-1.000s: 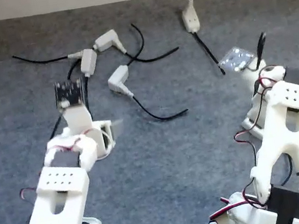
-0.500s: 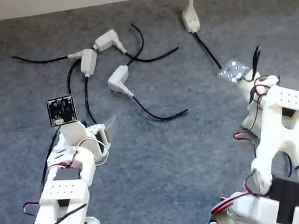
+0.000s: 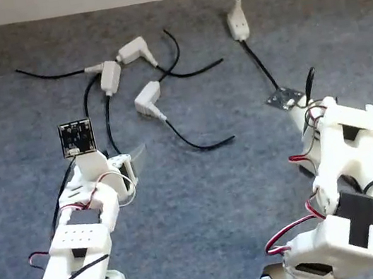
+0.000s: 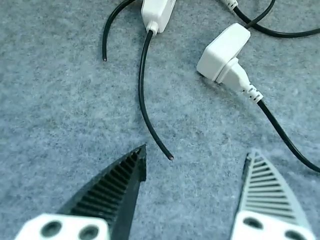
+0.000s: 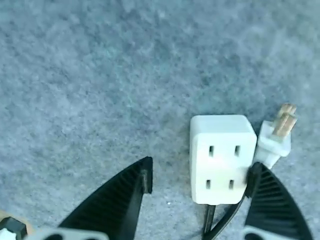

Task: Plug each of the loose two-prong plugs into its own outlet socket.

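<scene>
Both agape; left claw [image 4: 197,152] over carpet [image 4: 50,100]; right claw [image 5: 200,172] over outlet socket [image 5: 222,159]

White arms [image 3: 80,232] — red, black wires [image 3: 296,160].

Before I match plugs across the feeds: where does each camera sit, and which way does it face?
High view: fixed high behind the arms, facing down over the grey carpet; left arm and right arm show.
Left wrist view: on the left wrist, facing down past the open left gripper at a white plug.
Right wrist view: on the right wrist, facing down past the open right gripper at an outlet block.
Shared: high and left wrist views both show that white plug.
</scene>
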